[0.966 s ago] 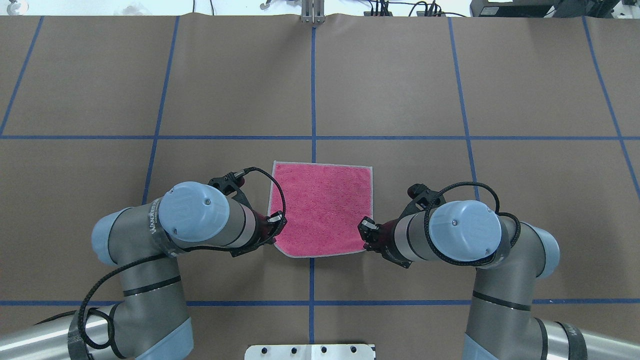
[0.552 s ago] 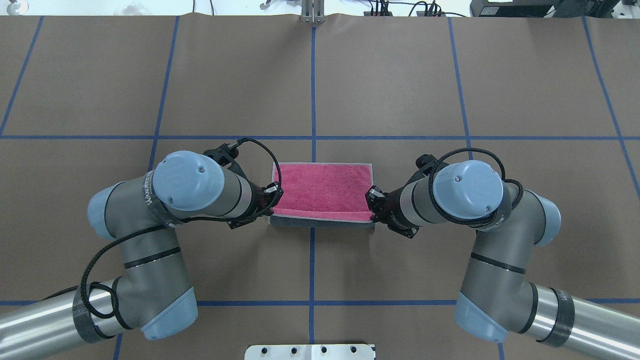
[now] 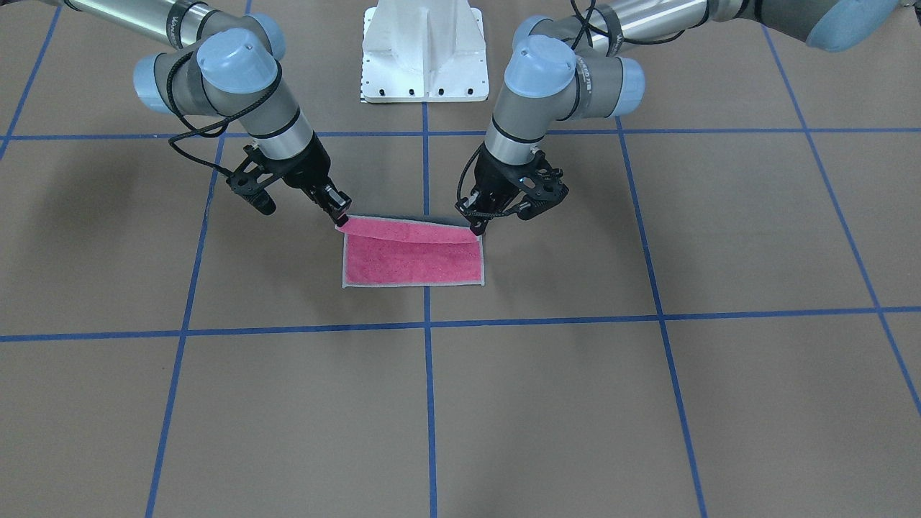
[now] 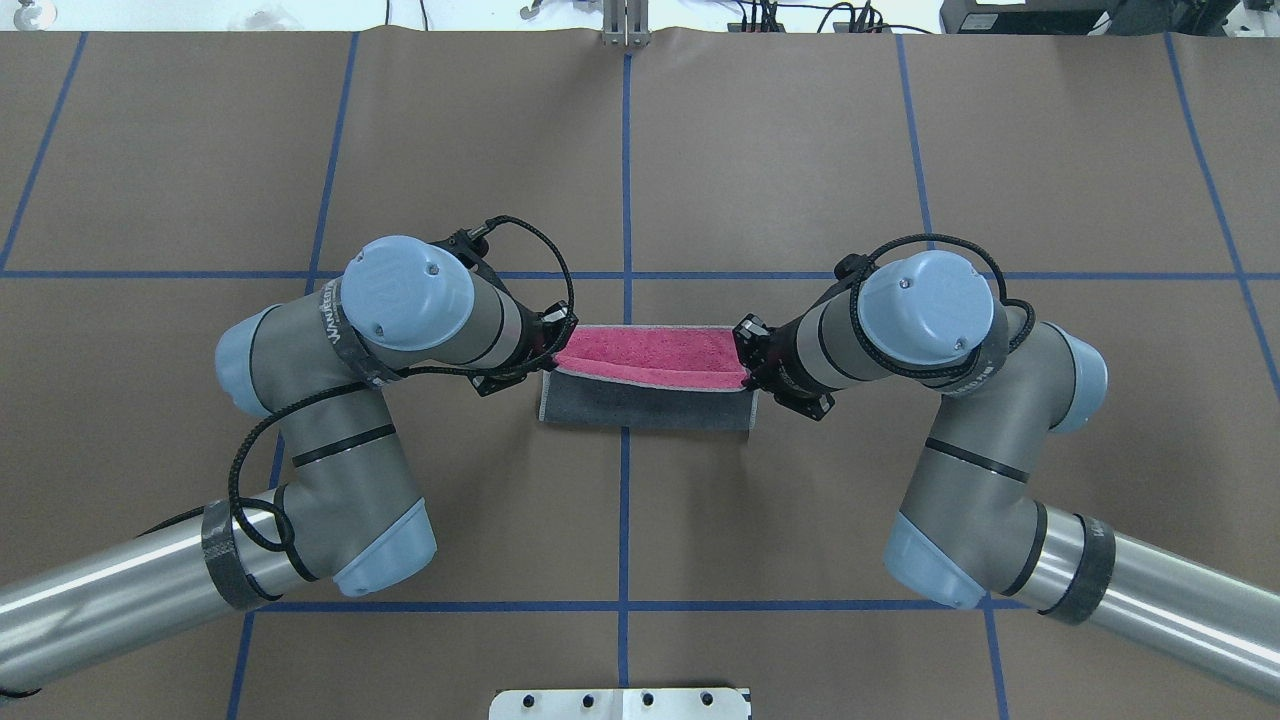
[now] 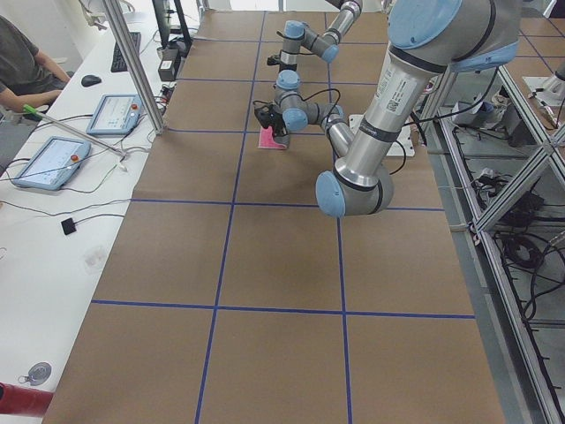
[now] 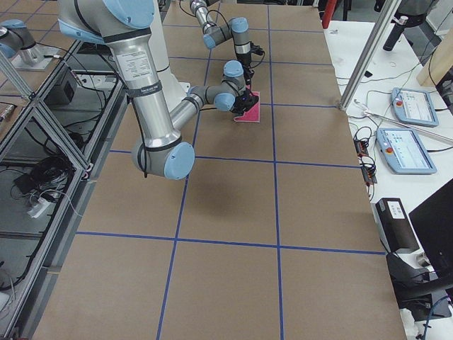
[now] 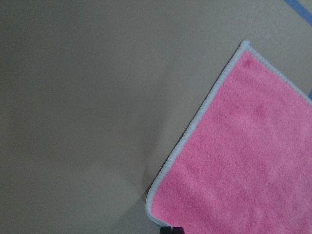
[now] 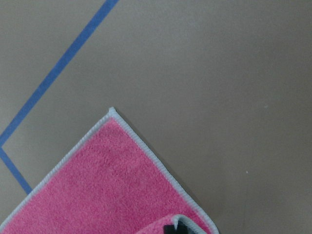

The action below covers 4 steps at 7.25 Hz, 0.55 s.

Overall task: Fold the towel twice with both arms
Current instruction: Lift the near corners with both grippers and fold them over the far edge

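The left arm [image 4: 330,470] reaches to the left end of the towel [image 4: 645,405], the right arm [image 4: 985,470] to its right end, elbows bent outward. The left gripper [image 4: 560,338] and right gripper [image 4: 746,358] each pinch a raised corner, wrists angled inward and down.

The towel [image 4: 650,352] is bright pink on one face and dark grey on the other, with a pale grey hem [image 3: 414,286]. The table [image 4: 780,150] under it is brown, gridded with blue tape lines [image 4: 626,180]. The left arm [image 4: 335,470] and right arm [image 4: 965,470] flanking the towel are silver-grey with light-blue caps. The left gripper [image 4: 562,338] and right gripper [image 4: 745,352] are black.
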Available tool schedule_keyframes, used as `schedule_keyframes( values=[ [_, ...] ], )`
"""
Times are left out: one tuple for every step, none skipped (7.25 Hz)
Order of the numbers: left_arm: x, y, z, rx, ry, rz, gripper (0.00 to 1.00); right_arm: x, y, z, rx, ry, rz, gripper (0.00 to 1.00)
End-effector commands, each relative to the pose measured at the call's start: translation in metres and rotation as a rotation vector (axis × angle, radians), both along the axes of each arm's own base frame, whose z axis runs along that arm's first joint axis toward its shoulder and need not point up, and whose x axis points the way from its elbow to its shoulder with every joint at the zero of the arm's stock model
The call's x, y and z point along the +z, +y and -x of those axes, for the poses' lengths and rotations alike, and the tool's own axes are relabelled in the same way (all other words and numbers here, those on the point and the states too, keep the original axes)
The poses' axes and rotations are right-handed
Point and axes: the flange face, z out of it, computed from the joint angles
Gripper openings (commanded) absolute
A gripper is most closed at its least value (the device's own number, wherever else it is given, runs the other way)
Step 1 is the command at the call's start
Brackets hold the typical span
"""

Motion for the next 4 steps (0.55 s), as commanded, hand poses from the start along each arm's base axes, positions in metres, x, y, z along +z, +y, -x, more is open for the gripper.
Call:
schedule_keyframes(
  values=[
    [0.011,-0.013,-0.004,-0.012,-0.011,0.006,0.0,-0.005,-0.029,0.014,0.025,0.013,0.005,0.0],
    [0.012,-0.014,-0.003,-0.014,-0.012,0.007,0.0,-0.002,-0.033,0.014,0.029,0.022,0.008,0.0],
    [0.014,-0.017,-0.001,-0.02,-0.015,0.008,0.0,-0.002,-0.039,0.01,0.039,0.022,0.008,0.0],
    [0.014,-0.021,0.0,-0.026,-0.016,0.009,0.0,0.003,-0.041,0.011,0.04,0.03,0.011,0.0]
  ],
)
